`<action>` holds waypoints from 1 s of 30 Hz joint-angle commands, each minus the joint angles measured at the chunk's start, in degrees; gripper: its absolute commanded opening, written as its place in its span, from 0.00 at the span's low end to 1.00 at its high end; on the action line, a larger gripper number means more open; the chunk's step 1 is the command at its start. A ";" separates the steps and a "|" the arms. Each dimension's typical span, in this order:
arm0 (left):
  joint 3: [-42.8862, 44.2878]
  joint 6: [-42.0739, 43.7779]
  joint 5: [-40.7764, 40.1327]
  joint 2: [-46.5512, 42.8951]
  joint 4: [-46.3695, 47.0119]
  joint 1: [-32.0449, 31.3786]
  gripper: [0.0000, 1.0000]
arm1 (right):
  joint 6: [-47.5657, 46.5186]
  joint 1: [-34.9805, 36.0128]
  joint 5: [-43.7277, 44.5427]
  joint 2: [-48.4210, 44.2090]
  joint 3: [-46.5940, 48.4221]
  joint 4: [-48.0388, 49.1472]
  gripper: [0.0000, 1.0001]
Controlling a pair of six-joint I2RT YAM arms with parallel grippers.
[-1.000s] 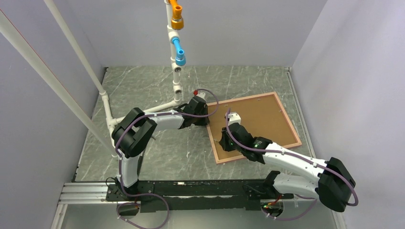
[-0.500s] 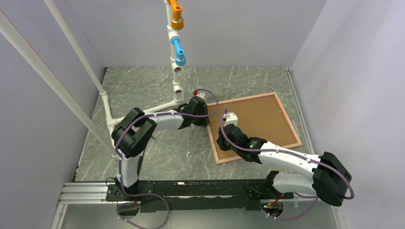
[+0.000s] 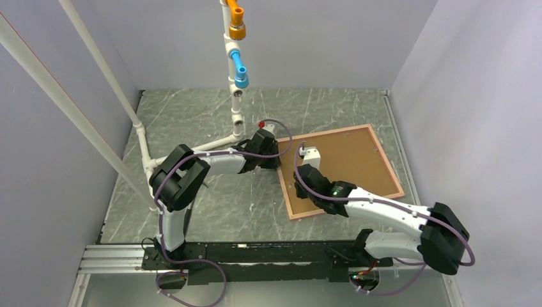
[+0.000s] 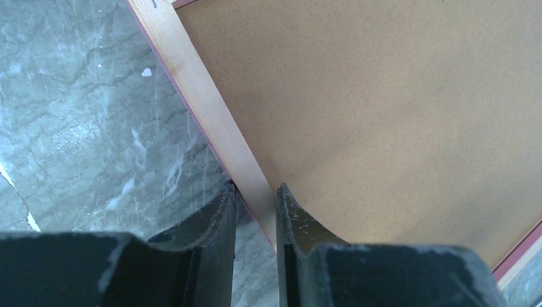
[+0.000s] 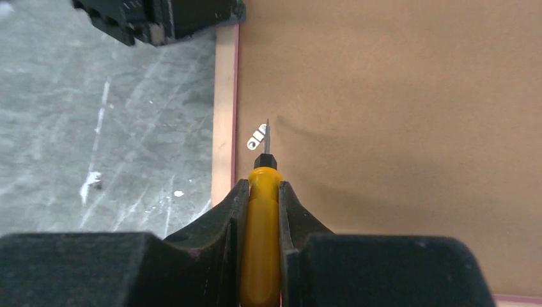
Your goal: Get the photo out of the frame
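Note:
The frame [image 3: 332, 131] lies face down on the marble table, its brown backing board [image 3: 351, 160] facing up. The photo is hidden beneath that board. My left gripper [image 3: 277, 158] is shut on the frame's left wooden rail [image 4: 211, 121], which runs between its fingers [image 4: 255, 188]. My right gripper [image 3: 298, 184] hovers over the board's left part, shut on a yellow-handled screwdriver [image 5: 261, 243]. The screwdriver's thin tip points at a small metal tab [image 5: 257, 136] fixed beside the rail [image 5: 224, 115]. The left gripper [image 5: 160, 16] shows at the top of the right wrist view.
A white pipe stand [image 3: 235, 102] with orange [image 3: 236, 22] and blue [image 3: 240, 70] fittings rises at the back middle, with slanted pipes [image 3: 96, 70] on the left. Grey walls close in on three sides. A metal mounting rail [image 3: 255, 256] runs along the near edge.
My right arm has shifted a little to the left and away from me over the board's left edge, still holding the screwdriver. The left arm and the frame have not moved.

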 commanded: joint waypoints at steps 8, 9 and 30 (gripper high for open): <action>0.62 4.22 5.31 2.45 -11.92 -1.59 0.10 | -3.96 -2.02 6.86 -18.42 9.82 -16.93 0.00; 1.20 4.68 4.88 2.28 -12.63 -1.59 0.16 | -4.22 -2.33 7.19 -19.35 9.60 -17.90 0.00; -1.53 -10.02 -2.03 -10.22 -20.42 -14.02 0.58 | -1.61 -4.38 3.64 -26.19 8.69 -24.08 0.00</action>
